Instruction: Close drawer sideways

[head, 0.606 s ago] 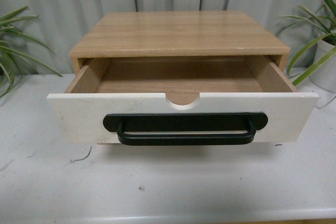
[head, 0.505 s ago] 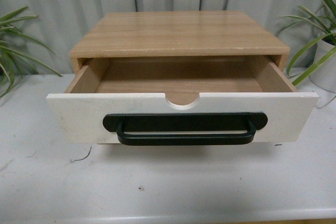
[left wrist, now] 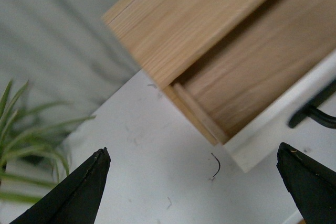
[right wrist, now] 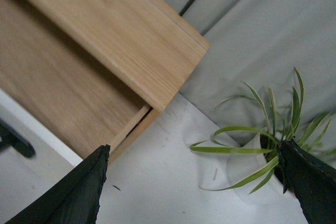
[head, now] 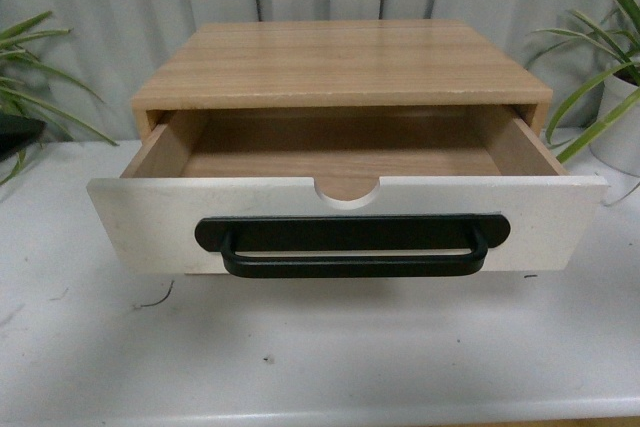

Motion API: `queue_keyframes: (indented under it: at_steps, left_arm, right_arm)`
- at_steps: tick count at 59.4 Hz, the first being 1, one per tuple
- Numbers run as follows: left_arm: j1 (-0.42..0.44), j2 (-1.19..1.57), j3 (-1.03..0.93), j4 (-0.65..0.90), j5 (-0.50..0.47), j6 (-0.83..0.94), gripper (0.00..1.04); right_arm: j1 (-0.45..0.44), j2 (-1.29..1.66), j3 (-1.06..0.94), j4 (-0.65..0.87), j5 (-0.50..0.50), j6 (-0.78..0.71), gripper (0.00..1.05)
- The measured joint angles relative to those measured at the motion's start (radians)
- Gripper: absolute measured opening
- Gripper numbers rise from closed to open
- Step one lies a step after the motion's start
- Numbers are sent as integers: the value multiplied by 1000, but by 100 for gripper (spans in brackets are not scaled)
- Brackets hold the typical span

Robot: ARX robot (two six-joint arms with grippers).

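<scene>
Drawer (head: 430, 197) stood pulled well out of its wooden case (head: 340, 62) on the desk (head: 300, 357), with nothing inside. Left claw (left wrist: 192, 150) and right claw (right wrist: 194, 147) both gaped wide and held nothing, each near one front corner. The drawer looked rigid, light and free-sliding. A flat push on the white front beside the handle (head: 350, 249) would probably serve better than a grip.

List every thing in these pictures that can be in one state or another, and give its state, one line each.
drawer: open, pulled well out of the cabinet; nothing visible inside.
black handle: fixed to the drawer front, not gripped.
left gripper: open, holding nothing, not touching the drawer.
right gripper: open, holding nothing, not touching the drawer.
potted plant: standing upright on the table.
</scene>
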Motion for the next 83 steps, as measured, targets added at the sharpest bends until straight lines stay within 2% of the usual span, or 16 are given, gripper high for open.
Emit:
queue_keyframes:
  at_steps: [7, 13, 21, 27, 51, 83]
  left_arm:
    - [-66, 26, 111, -185, 39, 252, 98]
    - [-117, 53, 147, -281, 40, 343, 98]
    - [-167, 110, 153, -278, -5, 390, 98]
    - [-197, 169, 166, -240, -47, 397, 98]
    - [-214, 351, 193, -111, -119, 436, 98]
    - [-160, 426, 212, -24, -126, 443, 98]
  right_arm:
    - [14, 56, 110, -119, -19, -307, 98]
    - [26, 86, 159, -216, -29, -472, 98]
    - [43, 133, 174, -299, -30, -647, 98]
    - [63, 172, 174, -280, -9, -731, 98]
    - [124, 267, 182, -254, 43, -745, 98]
    - [169, 367, 234, -213, 58, -644, 98]
